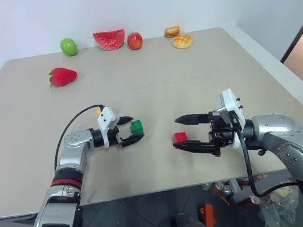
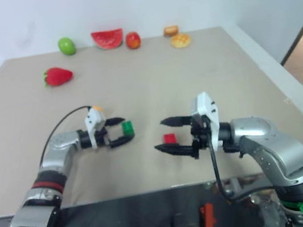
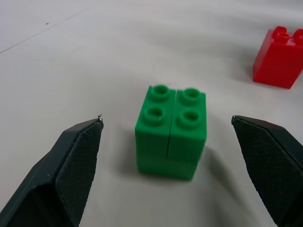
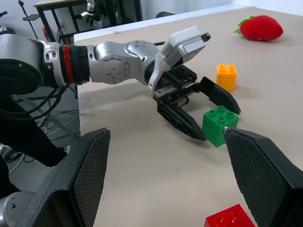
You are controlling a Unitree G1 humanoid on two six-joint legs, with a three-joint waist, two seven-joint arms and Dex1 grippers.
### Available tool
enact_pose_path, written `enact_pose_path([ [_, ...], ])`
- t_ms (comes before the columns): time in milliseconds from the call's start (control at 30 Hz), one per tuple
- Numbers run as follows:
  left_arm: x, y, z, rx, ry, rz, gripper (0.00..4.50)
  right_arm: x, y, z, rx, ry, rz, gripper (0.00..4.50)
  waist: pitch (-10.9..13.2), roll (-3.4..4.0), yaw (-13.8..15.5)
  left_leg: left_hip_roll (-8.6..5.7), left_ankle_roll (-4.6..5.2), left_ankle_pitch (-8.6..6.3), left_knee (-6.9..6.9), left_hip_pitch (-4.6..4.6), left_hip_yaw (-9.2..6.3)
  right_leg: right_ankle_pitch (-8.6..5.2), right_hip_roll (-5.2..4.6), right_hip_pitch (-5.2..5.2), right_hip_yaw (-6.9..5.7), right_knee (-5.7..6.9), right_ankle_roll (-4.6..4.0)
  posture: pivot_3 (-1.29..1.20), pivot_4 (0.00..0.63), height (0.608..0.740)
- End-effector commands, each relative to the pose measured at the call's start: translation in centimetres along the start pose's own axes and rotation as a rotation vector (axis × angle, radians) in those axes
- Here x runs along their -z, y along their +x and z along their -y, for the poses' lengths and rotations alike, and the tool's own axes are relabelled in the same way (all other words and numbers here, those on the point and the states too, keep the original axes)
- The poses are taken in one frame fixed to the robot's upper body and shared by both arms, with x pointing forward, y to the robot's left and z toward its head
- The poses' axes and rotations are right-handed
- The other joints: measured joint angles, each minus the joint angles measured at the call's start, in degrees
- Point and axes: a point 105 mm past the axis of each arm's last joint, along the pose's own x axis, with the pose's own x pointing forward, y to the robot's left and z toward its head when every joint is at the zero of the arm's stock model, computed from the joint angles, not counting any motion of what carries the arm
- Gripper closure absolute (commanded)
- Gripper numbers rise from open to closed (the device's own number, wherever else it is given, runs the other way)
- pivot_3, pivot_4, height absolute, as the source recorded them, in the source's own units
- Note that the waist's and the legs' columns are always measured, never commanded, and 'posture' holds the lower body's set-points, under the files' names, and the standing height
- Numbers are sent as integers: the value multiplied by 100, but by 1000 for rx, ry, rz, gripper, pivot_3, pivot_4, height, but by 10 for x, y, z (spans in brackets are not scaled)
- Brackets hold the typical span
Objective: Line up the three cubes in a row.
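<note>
Green cube [image 1: 137,127] on the beige surface [image 1: 152,84], sitting between the two fingers of the left end effector [image 1: 133,129], which is spread open around it with a gap on each side; the left wrist view shows neither pad [image 3: 78,156] touching the cube. Left arm reaches forward and inward, nearly level, just above the surface. Right end effector [image 1: 182,133] points across toward the robot's left, its fingers wide apart and holding nothing, one finger beyond and one nearer than the red cube [image 1: 180,137], which rests on the surface. Yellow-orange cube [image 4: 227,76] appears in the right wrist view, just beyond the left end effector, with the strawberry [image 4: 259,27] farther off. Head views show the strawberry, apple [image 1: 69,46], watermelon slice [image 1: 110,39] and other toy foods along the far edge, well apart from the cubes.
</note>
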Motion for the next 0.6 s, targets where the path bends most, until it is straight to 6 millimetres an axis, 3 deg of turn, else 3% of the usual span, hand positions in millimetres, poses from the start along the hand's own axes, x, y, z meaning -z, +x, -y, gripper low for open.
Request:
enact_pose_path([
  [33, -11, 2, -1, 12, 35, 36, 1501, -7, 1, -2, -1, -37, 20, 521, 1, -1, 0, 0, 0, 0, 0, 0, -1, 1, 0, 0, -1, 0, -1, 0, 150, 740],
  [200, -7, -3, 1, 40, 40, 11, 3181, -5, 0, -3, 9, -31, 16, 521, 1, -2, 1, 0, 0, 0, 0, -1, -5, 0, 1, 0, -4, 0, 0, 0, 150, 740],
  [333, -4, -5, 3, 71, 76, -32, 3184, 2, -6, -4, 17, -13, -15, 521, 1, -2, 2, 0, 0, 0, 0, -1, -5, 0, 0, 0, -4, 0, 0, 0, 150, 740],
  [500, -8, -3, 16, 190, 148, -58, 3184, 23, -32, 1, 53, 18, -115, 521, 1, -2, 3, -3, 1, -1, 0, -1, -3, 0, -2, 1, -3, -1, 0, 0, 150, 740],
  [600, -12, 2, 29, 286, 189, -59, 3184, 25, -50, 7, 100, 17, -144, 521, 1, -2, 4, -6, 1, -1, 0, 0, -3, -11, -5, 3, -2, -1, 19, 0, 150, 740],
])
